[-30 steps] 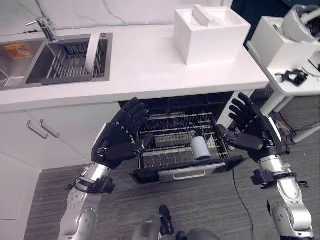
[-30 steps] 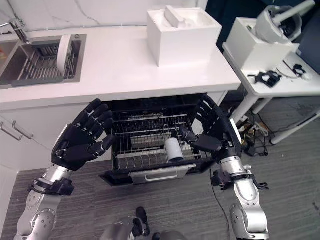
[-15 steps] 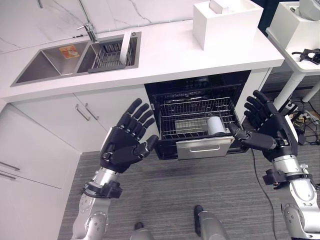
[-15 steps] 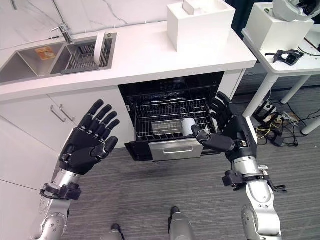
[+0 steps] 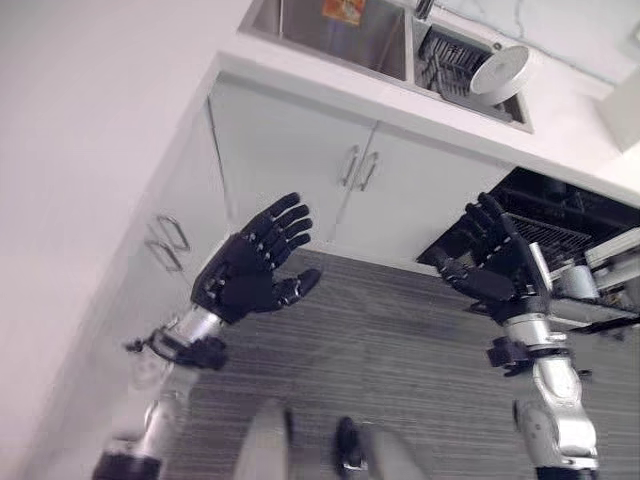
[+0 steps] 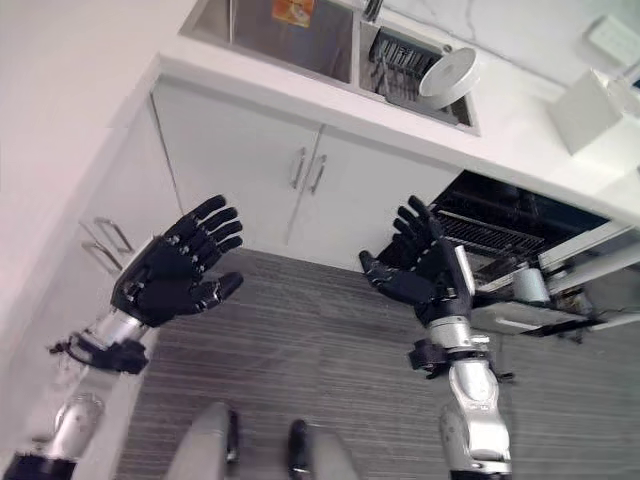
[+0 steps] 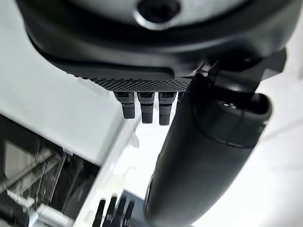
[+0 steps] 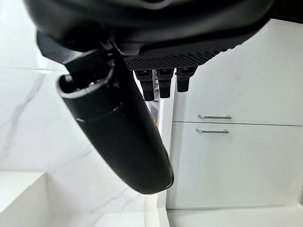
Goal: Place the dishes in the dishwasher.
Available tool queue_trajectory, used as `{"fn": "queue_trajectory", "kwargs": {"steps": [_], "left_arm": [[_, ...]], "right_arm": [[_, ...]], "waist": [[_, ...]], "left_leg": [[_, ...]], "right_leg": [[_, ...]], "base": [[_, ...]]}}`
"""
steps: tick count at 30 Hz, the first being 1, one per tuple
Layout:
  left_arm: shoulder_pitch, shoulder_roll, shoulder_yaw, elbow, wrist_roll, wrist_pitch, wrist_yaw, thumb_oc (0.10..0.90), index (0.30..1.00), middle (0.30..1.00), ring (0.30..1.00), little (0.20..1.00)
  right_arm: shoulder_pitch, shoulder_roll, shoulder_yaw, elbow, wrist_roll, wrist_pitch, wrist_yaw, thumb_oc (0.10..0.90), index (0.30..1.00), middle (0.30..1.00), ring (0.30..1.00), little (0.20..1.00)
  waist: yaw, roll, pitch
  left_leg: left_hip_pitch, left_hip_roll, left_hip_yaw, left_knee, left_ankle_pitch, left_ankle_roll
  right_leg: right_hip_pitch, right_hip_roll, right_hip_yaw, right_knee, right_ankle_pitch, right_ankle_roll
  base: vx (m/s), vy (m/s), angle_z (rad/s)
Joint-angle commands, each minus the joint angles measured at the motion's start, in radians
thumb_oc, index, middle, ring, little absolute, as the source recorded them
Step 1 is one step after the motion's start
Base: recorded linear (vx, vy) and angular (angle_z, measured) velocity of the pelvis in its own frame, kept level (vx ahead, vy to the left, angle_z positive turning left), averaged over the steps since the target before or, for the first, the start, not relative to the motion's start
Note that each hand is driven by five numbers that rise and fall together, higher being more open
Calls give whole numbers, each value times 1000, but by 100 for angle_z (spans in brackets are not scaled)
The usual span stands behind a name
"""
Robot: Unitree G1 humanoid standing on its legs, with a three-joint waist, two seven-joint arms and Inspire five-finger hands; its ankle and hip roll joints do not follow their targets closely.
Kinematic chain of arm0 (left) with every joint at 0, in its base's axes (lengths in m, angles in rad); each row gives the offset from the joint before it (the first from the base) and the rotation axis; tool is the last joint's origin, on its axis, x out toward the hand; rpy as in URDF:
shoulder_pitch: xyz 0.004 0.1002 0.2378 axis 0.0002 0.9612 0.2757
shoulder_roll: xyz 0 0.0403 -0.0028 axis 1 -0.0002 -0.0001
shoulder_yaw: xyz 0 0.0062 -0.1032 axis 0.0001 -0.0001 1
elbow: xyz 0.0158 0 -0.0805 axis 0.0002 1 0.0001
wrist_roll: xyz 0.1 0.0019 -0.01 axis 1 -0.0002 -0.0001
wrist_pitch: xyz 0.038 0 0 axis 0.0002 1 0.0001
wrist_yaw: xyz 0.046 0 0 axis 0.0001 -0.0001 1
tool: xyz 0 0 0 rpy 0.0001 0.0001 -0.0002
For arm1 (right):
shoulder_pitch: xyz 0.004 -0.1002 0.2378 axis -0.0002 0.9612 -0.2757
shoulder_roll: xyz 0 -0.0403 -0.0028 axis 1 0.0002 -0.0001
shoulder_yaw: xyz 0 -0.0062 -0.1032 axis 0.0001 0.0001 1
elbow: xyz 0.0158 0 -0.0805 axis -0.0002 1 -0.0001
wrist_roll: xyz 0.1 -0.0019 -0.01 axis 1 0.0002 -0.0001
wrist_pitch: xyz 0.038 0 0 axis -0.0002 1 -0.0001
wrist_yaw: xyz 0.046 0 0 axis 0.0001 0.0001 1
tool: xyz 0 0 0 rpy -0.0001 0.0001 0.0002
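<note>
Both held up over the grey floor with fingers spread and nothing in them: left hand before the white cabinet doors, right hand just beside the open dishwasher. One white plate upright in the sink rack on the tabletop; one white cup lying in the pulled-out dishwasher rack.

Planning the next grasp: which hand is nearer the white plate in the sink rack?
Right. The right hand is raised below the white plate; the left hand is open farther off, before the cabinets.
</note>
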Motion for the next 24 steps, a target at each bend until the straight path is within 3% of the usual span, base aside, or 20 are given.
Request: {"fn": "queue_trajectory", "kwargs": {"steps": [1, 9, 13, 14, 17, 20, 24], "left_arm": [[-32, -46, 29, -173, -22, -118, -75, 800, 900, 900, 900, 900], [-9, -50, 26, -182, -35, -125, -60, 800, 900, 900, 900, 900], [7, -62, 29, -185, -9, -125, -33, 800, 900, 900, 900, 900], [8, -64, 26, -187, 5, -125, -35, 800, 900, 900, 900, 900], [11, -65, 19, -200, 30, -124, -39, 800, 900, 900, 900, 900], [9, -58, 14, -198, 31, -134, -35, 800, 900, 900, 900, 900], [12, -56, 11, -196, 33, -128, -39, 800, 900, 900, 900, 900]], "right_arm": [[2, -98, -42, -120, 52, -152, 13, 800, 900, 900, 900, 900], [-1, -99, -27, -133, 52, -135, 6, 800, 900, 900, 900, 900], [4, -112, -37, -150, 55, -128, 4, 800, 900, 900, 900, 900], [6, -115, -41, -150, 64, -129, -1, 800, 900, 900, 900, 900], [3, -119, -47, -150, 77, -125, -6, 800, 900, 900, 900, 900], [-1, -116, -43, -145, 73, -116, 0, 800, 900, 900, 900, 900], [7, -111, -44, -146, 73, -107, 6, 800, 900, 900, 900, 900]], "waist": [[-42, 86, -142], [-49, 82, -171], [-41, 41, -166], [-41, 37, -160], [-45, 40, -150], [-58, 53, -161], [-70, 71, -170]], "left_leg": [[171, -46, -24, -168, -65, 51], [215, -47, 22, -168, -62, 36], [257, -74, 50, -161, -35, 18], [238, -66, 52, -109, -30, 11], [211, -47, 58, -49, -30, 9], [272, -44, 94, -147, -47, 18], [282, -37, 90, -168, -59, 16]], "right_leg": [[106, 111, -60, -234, 2, -12], [121, 109, -21, -234, -14, -28], [132, 70, 8, -234, -9, -43], [135, 65, 4, -234, -7, -47], [135, 59, -6, -234, 0, -50], [127, 38, -20, -234, -1, -36], [125, 53, -21, -234, -6, -36]], "base": [[107, -140, -61], [121, -143, -20], [132, -179, -2], [66, -129, -16], [47, -42, -7], [109, 51, -6], [80, 27, -13]]}}
